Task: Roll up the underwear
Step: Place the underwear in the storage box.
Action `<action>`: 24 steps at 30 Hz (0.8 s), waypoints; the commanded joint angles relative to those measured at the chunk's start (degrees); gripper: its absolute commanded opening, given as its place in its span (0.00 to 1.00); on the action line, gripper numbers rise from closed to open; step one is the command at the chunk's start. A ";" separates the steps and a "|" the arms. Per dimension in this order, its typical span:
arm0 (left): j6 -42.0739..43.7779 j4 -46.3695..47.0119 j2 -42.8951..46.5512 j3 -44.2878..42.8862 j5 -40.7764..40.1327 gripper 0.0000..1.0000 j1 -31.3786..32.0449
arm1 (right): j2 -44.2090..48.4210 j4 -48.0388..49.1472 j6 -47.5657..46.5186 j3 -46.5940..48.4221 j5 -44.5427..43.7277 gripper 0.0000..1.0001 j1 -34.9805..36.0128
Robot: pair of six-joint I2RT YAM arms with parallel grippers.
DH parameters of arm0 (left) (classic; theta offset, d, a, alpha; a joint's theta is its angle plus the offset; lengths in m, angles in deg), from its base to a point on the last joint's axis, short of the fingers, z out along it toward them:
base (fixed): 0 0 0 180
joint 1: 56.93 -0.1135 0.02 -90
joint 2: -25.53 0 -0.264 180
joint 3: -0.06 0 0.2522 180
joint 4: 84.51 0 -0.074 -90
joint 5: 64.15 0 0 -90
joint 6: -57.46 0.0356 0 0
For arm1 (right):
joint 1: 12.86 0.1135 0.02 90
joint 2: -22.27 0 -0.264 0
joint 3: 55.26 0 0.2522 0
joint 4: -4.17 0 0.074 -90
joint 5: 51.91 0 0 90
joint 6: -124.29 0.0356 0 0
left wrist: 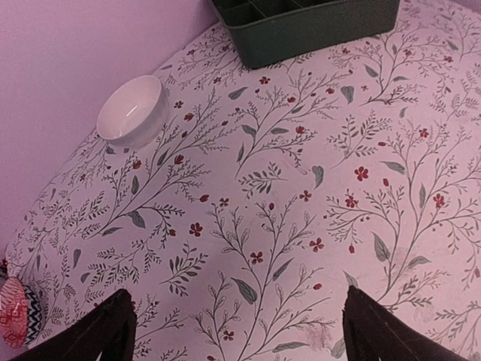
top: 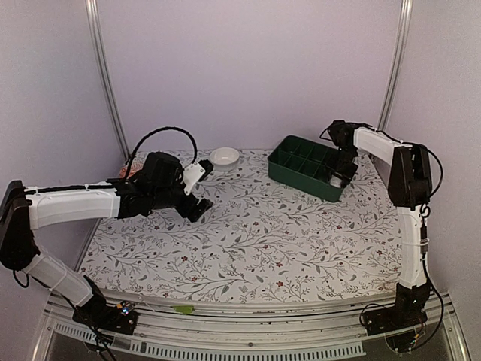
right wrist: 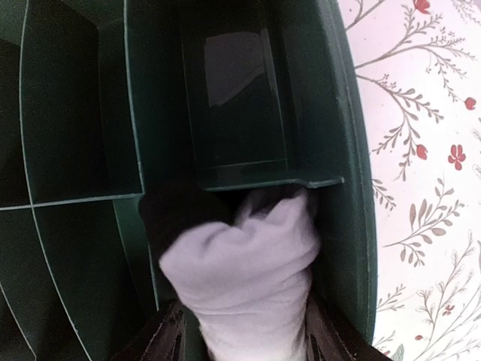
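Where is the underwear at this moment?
In the right wrist view, the underwear sits in a compartment of the green tray, beside its outer wall, between the right gripper's fingers. The tray stands at the far right of the table.

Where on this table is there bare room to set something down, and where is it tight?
Free: the wide middle and near stretch of the table, between the left fingers and the green bin; also the strip between bowl and bin. Tight: the bin's right-end compartment, filled by the underwear with the right fingers flanking it.
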 commanded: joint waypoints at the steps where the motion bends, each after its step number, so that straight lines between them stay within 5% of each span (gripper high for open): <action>1: 0.65 1.13 -0.60 -1.59 -0.51 0.96 0.95 | 1.77 -3.42 1.18 -1.33 -0.72 0.60 -0.80; 24: -0.19 0.91 -0.03 -3.15 -0.86 0.96 1.13 | 10.44 5.15 -5.85 0.87 0.26 0.82 -0.74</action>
